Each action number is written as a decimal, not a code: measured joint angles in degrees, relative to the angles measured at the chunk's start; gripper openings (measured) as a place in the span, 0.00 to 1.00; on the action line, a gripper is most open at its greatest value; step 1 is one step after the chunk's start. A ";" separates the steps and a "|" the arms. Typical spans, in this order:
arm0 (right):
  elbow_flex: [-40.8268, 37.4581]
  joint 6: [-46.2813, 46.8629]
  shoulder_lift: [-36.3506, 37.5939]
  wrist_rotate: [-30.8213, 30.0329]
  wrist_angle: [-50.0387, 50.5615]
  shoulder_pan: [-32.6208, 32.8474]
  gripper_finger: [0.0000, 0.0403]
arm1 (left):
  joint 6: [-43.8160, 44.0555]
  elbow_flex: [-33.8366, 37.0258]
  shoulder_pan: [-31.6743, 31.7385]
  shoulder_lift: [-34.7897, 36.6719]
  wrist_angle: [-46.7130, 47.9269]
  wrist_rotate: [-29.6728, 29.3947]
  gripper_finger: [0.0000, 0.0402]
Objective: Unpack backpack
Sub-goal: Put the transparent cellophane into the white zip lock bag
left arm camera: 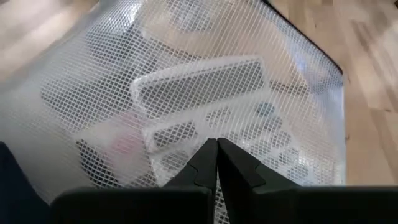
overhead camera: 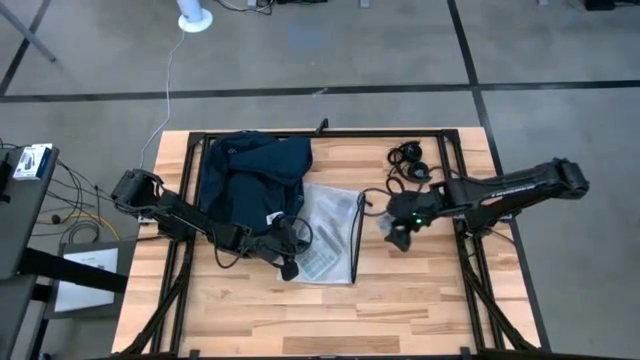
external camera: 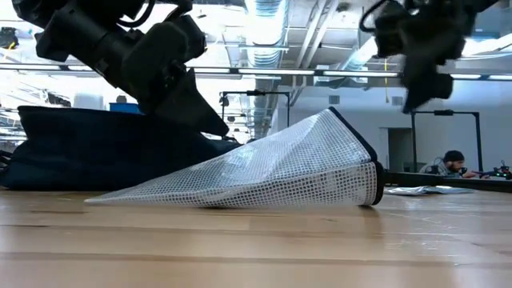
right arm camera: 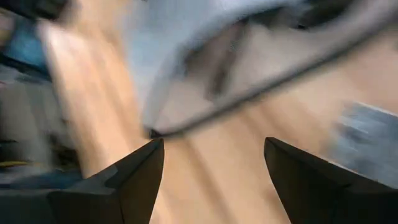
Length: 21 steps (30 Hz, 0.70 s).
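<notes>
Left gripper [overhead camera: 290,268] fingers together on mesh pouch [overhead camera: 332,232] (beside backpack [overhead camera: 248,180], mid-tabletop); right gripper [overhead camera: 398,240] fingers apart, holding nothing.

Two dark, slim jointed arms; right arm [overhead camera: 505,190] bears pale lettering, seemingly, and a green light.

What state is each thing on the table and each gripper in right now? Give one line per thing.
backpack: lying slumped at the table's far left.
mesh pouch: out of the backpack, lying beside it, one end propped up, items visible inside.
headphones: lying at the far right part of the table, untouched.
left gripper: shut, over the mesh pouch.
right gripper: open, empty, above a small clear packet to the right of the pouch.
</notes>
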<state>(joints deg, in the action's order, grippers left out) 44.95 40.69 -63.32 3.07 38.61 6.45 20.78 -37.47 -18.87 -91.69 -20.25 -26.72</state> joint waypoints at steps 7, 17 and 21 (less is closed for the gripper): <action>-0.12 -25.61 -5.48 -0.09 7.55 -2.14 0.67 | -0.47 0.00 -0.17 -0.08 0.30 1.57 0.00; -0.15 -25.21 -22.56 -0.47 7.04 -7.67 0.66 | -1.22 0.00 -0.20 -0.08 0.28 2.52 0.00; -0.11 -19.35 -24.41 -0.67 8.30 -8.98 0.65 | -2.16 0.00 -0.24 -0.09 0.30 2.54 0.00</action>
<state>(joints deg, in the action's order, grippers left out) 44.84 21.34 -87.72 2.40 46.91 -2.53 18.61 -37.47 -19.11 -91.78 -19.94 -24.18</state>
